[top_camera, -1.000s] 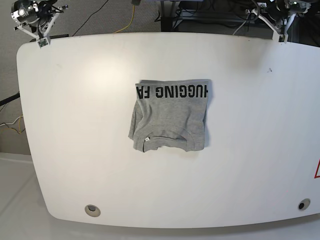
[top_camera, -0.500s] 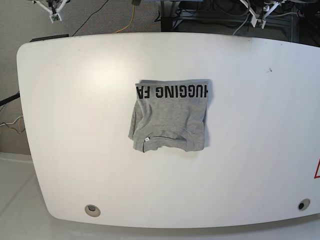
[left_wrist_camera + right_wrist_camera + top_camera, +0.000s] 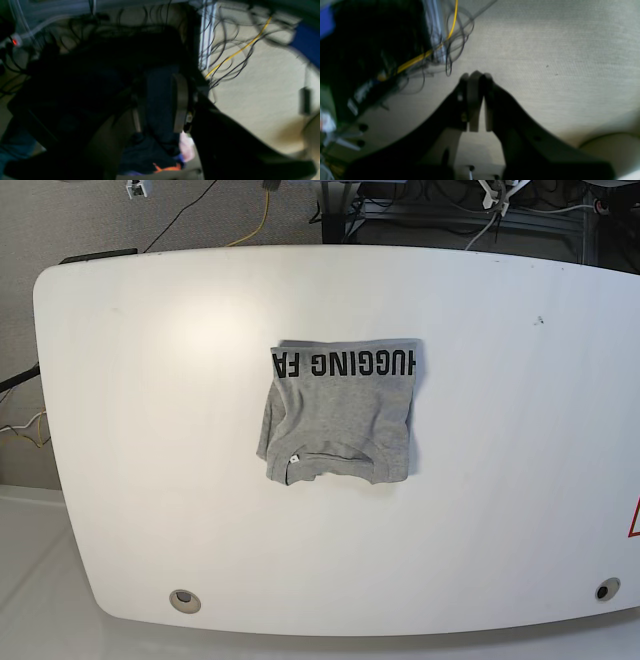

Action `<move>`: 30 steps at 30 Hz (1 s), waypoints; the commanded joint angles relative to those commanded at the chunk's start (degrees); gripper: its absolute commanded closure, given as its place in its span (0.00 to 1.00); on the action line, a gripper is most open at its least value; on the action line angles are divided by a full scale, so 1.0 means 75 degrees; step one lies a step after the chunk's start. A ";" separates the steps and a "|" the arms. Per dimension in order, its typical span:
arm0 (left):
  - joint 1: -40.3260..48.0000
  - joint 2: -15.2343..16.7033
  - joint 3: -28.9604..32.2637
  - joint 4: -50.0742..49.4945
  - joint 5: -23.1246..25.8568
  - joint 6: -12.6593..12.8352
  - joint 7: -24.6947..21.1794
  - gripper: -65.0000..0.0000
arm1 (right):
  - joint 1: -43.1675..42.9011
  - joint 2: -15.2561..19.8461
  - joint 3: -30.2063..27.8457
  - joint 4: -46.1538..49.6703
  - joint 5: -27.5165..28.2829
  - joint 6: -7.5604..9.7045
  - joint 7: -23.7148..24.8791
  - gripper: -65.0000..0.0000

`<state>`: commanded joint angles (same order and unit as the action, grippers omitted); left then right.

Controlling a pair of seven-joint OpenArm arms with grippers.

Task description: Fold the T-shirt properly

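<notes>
Base view alone: folded T-shirt (image 3: pixel 340 412); right wrist: jaws pressed together, empty.

white table (image 3: pixel 150 480), yellow cable (image 3: pixel 265 205), grey carpet (image 3: pixel 557 50), tangled black wires (image 3: pixel 225 37)

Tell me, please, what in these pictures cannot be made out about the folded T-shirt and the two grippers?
- T-shirt, base view: the lettering is cut short by the fold, so the full print is hidden; layers beneath are covered.
- Left gripper, left wrist view: dark and blurred; open or shut is unclear.
- Both arms, base view: almost wholly cut off by the top edge.
- Right gripper, right wrist view: blurred, but the fingers meet on nothing.
- Neither wrist view shows the T-shirt.
</notes>
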<state>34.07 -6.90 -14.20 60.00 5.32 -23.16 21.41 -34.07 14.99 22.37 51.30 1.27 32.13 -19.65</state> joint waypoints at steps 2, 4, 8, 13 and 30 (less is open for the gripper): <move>-0.0246 0.0000 0.0012 -0.0715 0.0152 0.0035 -0.0410 0.76 | 0.0305 -0.0105 0.0000 -0.0680 -0.0352 0.0000 0.0375 0.95; -0.0539 0.0000 0.0023 -0.1512 0.0281 0.0035 -0.0879 0.76 | 0.0621 -0.0211 0.0000 -0.1371 -0.0656 0.0000 0.0774 0.95; -0.1278 0.0000 -0.0023 -0.2919 0.0656 0.0047 -0.1676 0.76 | 0.1231 -0.0352 0.0023 -0.2731 -0.1090 0.0000 0.1582 0.95; -0.1934 0.0000 -0.0023 -0.4290 0.0949 0.0234 -0.2391 0.76 | 0.2040 -0.0352 0.0023 -0.4466 -0.1360 -0.0035 0.2602 0.95; -0.3892 0.0234 0.1008 -0.7443 0.0961 0.1829 -0.4161 0.75 | 0.3833 -0.0469 0.0000 -0.6787 -0.2333 -0.1078 0.3810 0.92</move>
<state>4.88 -5.14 -6.64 4.18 12.53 -9.45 -9.80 -5.32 11.47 22.37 0.40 -16.22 24.04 8.92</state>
